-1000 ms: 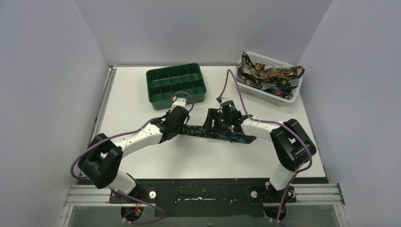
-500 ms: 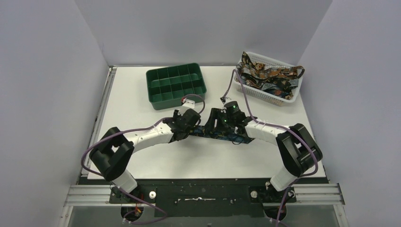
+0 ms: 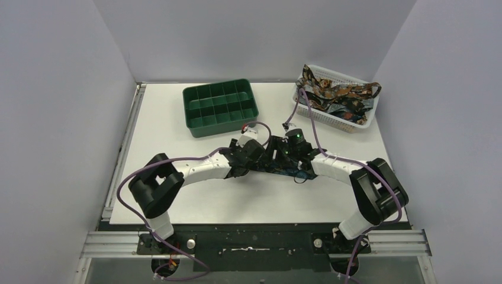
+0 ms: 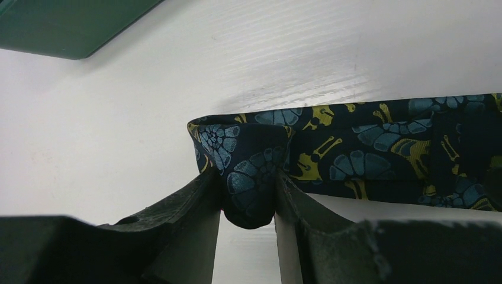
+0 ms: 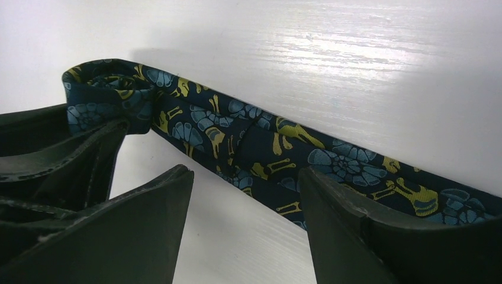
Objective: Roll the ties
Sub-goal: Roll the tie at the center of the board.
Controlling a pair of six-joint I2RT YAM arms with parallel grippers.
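Note:
One dark navy tie [image 3: 291, 170] with blue and yellow patterns lies flat across the middle of the table. Its left end is wound into a small roll [image 4: 248, 177]. My left gripper [image 4: 247, 195] is shut on that roll, both fingers pressing its sides. The flat length [image 4: 379, 154] runs off to the right. My right gripper [image 5: 245, 189] stands open just beside it, facing the tie [image 5: 266, 148], with bare table between its fingers. Its right finger [image 5: 355, 231] overlaps the tie's near edge. In the top view the two grippers [image 3: 258, 155] [image 3: 278, 155] nearly meet.
A green compartment tray [image 3: 195, 127] sits behind and left of the grippers, its corner [image 4: 71, 26] showing in the left wrist view. At the back right a white mesh basket [image 3: 331, 121] holds several more ties [image 3: 334, 94]. Purple cables loop above both wrists.
My left gripper has travelled right along the tie with the rolled end, so the flat stretch is shorter. The right gripper has shifted slightly right and stayed open.

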